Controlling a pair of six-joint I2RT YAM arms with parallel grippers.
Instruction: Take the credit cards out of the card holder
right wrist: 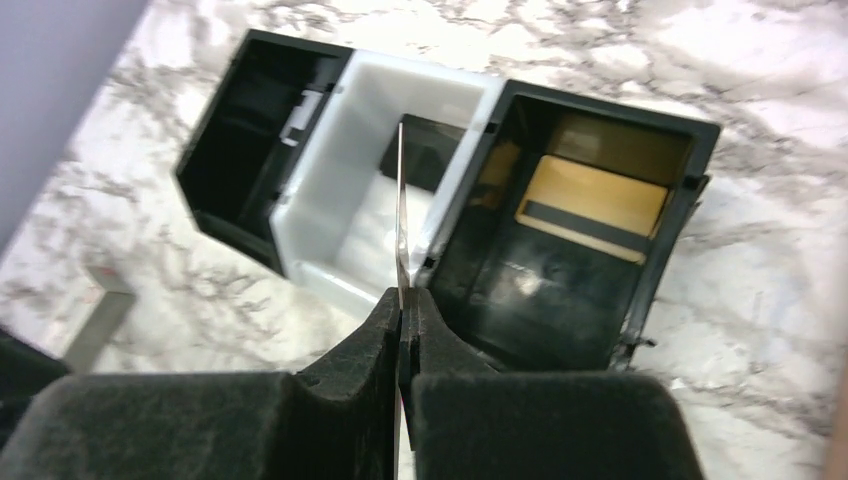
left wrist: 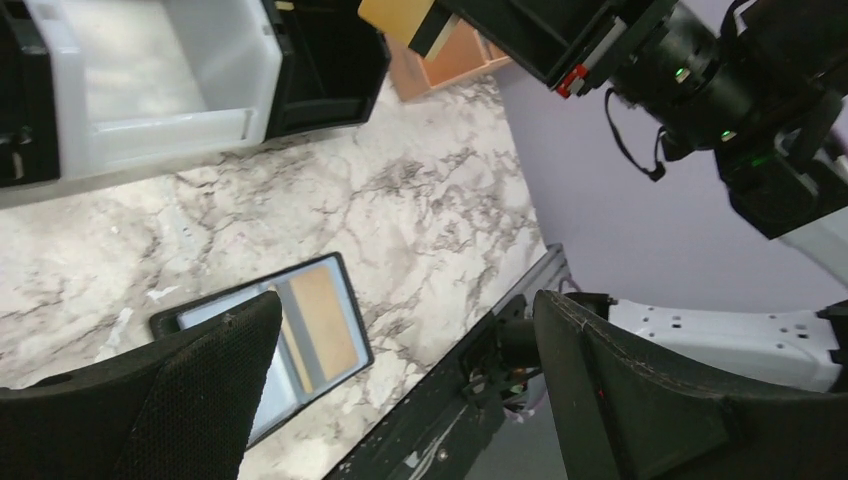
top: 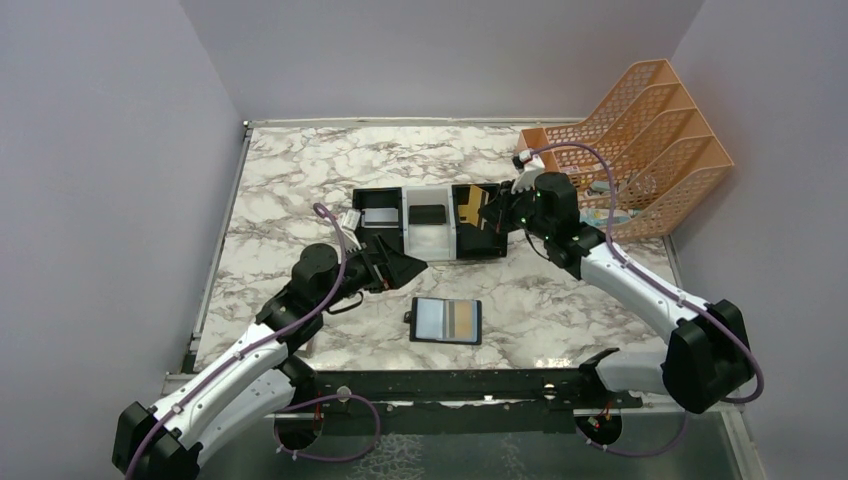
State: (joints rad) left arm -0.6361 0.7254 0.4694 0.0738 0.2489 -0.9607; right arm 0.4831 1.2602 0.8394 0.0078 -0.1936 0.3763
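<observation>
The black card holder (top: 445, 321) lies open on the marble near the front, with a gold-tan striped card (top: 461, 320) in its right pocket; it also shows in the left wrist view (left wrist: 300, 335). My right gripper (top: 497, 214) is shut on a thin gold-tan card, seen edge-on (right wrist: 400, 210), above the three-compartment tray (top: 430, 247). Another gold-tan card (right wrist: 590, 195) lies in the tray's right black compartment. A silver-grey card (top: 378, 215) lies in the left compartment. My left gripper (top: 398, 266) is open and empty, hovering between the tray and the holder.
An orange file rack (top: 645, 140) stands at the back right. A small black item (top: 428, 214) lies in the tray's white middle compartment. A metal rail (top: 450, 385) runs along the table's near edge.
</observation>
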